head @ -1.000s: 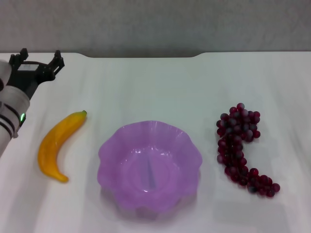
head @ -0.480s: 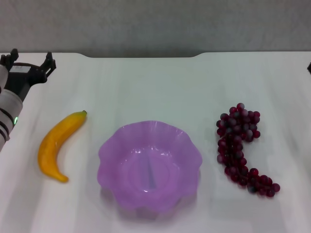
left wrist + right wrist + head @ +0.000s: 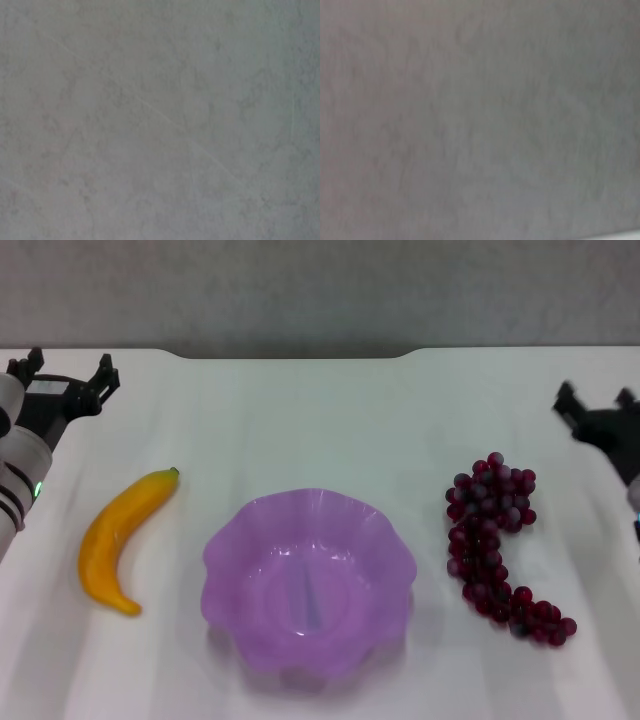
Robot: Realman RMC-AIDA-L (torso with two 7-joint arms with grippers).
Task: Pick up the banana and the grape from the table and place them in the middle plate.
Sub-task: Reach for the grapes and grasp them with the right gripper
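Note:
In the head view an orange-yellow banana (image 3: 122, 538) lies on the white table (image 3: 320, 410), left of the purple scalloped middle plate (image 3: 232, 542). The plate holds nothing. A dark red bunch of grape (image 3: 494, 535) lies to the right of the plate. My left gripper (image 3: 66, 373) hangs open over the far left of the table, beyond the banana and apart from it. At the right edge my right gripper (image 3: 596, 405) is open, beyond and to the right of the grape. Both wrist views show only a plain grey surface.
The table's rounded far edge (image 3: 300, 353) meets a grey wall behind.
My right gripper has come into view from the right edge toward the grape. My left gripper drew back toward the left and has since shifted only slightly.

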